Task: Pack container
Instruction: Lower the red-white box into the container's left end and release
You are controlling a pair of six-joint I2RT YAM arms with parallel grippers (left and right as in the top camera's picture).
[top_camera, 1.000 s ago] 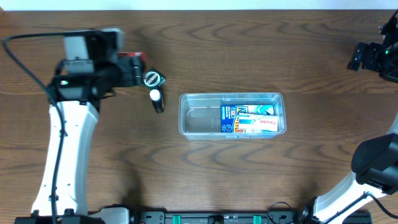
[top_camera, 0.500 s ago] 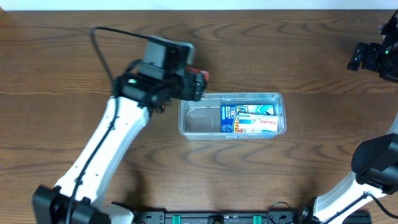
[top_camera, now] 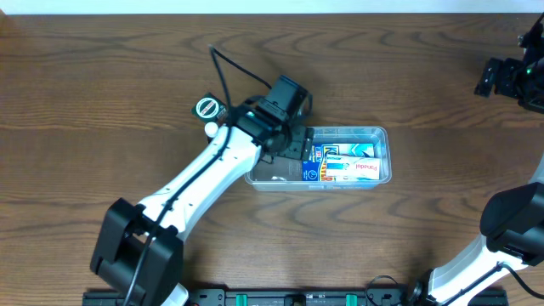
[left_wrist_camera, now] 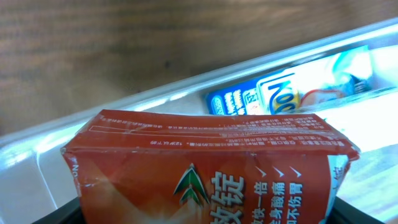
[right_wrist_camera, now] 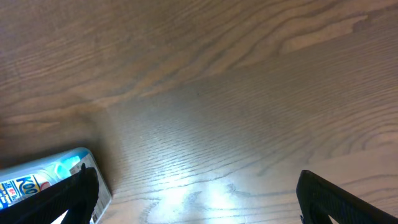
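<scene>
Item one: the container (top_camera: pixel 374 132), a single clear shallow tub. We log it lying lengthwise on the counter (top_camera: pixel 102 68), a little right of centre. Contents, right half: two small boxes lying flat, one on top of the other. These are one box, blue at its left end and white-and-teal at its right, and one white box with red lettering (top_camera: pixel 357 171) along the near wall. Contents, left half: bare clear floor where it shows, with the left hand (top_camera: pixel 296 146) over it. We record that hand clamped on one red box (left_wrist_camera: pixel 205 168) printed with Chinese characters. In the wrist view this box fills the foreground, with the tub's rim and the blue box behind it. We cannot tell whether it touches the tub's floor. Loose on the counter, left of the tub: one dark green box with a round white emblem (top_camera: pixel 206 108). Just below it lies one small white piece (top_camera: pixel 210 128), the rest of which the arm hides. The right hand (right_wrist_camera: pixel 196 186) we note well apart from the tub, at the far right edge of the counter, its fingers spread wide with nothing between them.
</scene>
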